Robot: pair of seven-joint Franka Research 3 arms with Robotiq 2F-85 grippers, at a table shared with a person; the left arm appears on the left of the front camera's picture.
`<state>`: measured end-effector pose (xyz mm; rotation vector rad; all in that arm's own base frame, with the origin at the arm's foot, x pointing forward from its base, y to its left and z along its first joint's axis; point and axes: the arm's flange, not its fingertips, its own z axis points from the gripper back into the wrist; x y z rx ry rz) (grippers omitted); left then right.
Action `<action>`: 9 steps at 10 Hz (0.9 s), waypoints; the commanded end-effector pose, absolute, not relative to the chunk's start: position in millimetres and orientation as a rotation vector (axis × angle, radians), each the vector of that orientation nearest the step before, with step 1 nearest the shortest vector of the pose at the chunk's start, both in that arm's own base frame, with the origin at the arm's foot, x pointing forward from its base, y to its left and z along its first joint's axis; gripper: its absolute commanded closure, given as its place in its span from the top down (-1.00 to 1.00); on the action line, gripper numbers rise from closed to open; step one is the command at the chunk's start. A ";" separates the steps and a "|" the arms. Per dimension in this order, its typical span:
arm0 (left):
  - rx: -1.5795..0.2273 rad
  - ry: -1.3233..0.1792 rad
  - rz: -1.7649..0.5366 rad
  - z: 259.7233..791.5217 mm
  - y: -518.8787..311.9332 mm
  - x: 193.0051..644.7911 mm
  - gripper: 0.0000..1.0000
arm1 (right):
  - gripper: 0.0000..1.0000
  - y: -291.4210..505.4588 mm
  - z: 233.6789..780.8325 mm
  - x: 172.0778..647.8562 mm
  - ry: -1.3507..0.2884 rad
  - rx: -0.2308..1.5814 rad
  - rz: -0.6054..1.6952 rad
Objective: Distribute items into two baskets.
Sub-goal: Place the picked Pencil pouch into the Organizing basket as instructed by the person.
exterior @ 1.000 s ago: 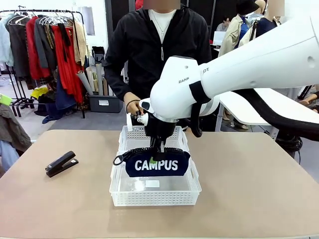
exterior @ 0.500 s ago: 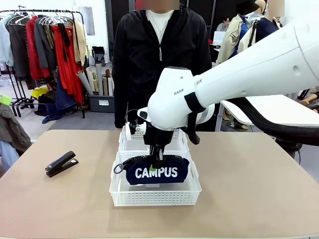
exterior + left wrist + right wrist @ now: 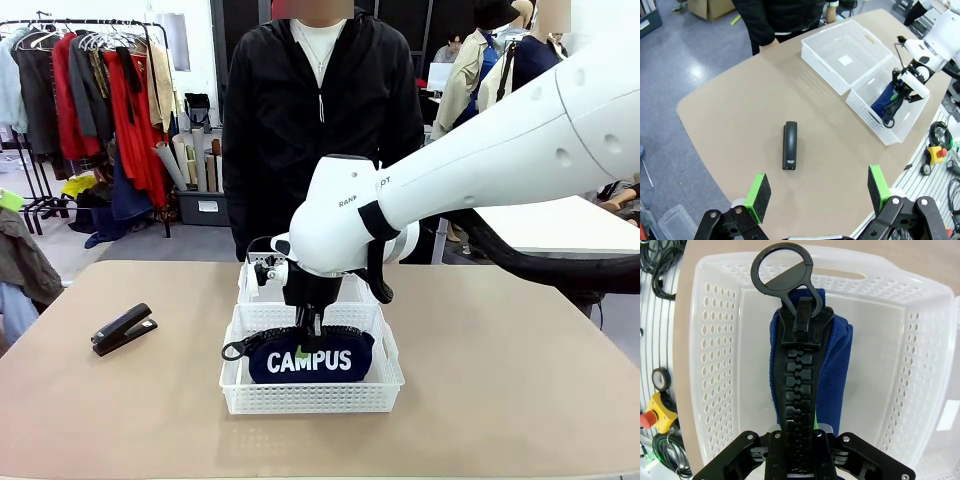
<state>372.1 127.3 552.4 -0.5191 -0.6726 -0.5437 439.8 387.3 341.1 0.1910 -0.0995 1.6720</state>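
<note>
Beige table [image 3: 500, 380] across the lower half of the front view, with a clothes rack [image 3: 100, 100] at upper left and a person [image 3: 320, 110] in a black jacket standing at the far edge, top centre.

At lower centre, a white basket [image 3: 310, 398] with lattice walls; directly behind it, a second basket [image 3: 250, 290] of the same kind.

Inside the near one, a navy pouch [image 3: 310, 360], upright, "CAMPUS" facing the camera, sunk below the rim. Cannot tell whether it touches the floor.

Above it, the right gripper [image 3: 310, 325], fingers clamped together on the pouch's top edge. In the right wrist view, grips the black zip [image 3: 797, 375] at the bottom of the frame, with the black ring [image 3: 782, 267] at top centre over the basket's rim.

At middle left of the front view, a black stapler [image 3: 123, 329], flat on the table, well apart from both baskets.

At the bottom of the left wrist view, the left gripper [image 3: 818, 189], green pads [image 3: 758, 195] wide apart, nothing between them, high above the stapler.
</note>
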 end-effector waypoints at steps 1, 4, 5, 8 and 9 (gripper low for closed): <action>-0.519 -0.677 -0.544 553.4 127.7 371.4 1.00 | -0.69 391.1 348.7 445.1 -0.100 0.181 1.654; -0.519 -0.677 -0.544 553.4 127.7 371.4 1.00 | 0.50 382.6 362.8 444.6 -0.128 0.175 1.657; -0.519 -0.677 -0.544 553.4 127.7 371.4 1.00 | 0.89 377.6 369.3 444.0 -0.137 0.180 1.650; -0.519 -0.677 -0.544 553.4 127.7 371.4 1.00 | 1.00 350.8 393.4 441.2 -0.122 0.222 1.602; -0.519 -0.677 -0.544 553.4 127.7 371.4 1.00 | 1.00 343.0 398.9 439.3 -0.128 0.231 1.587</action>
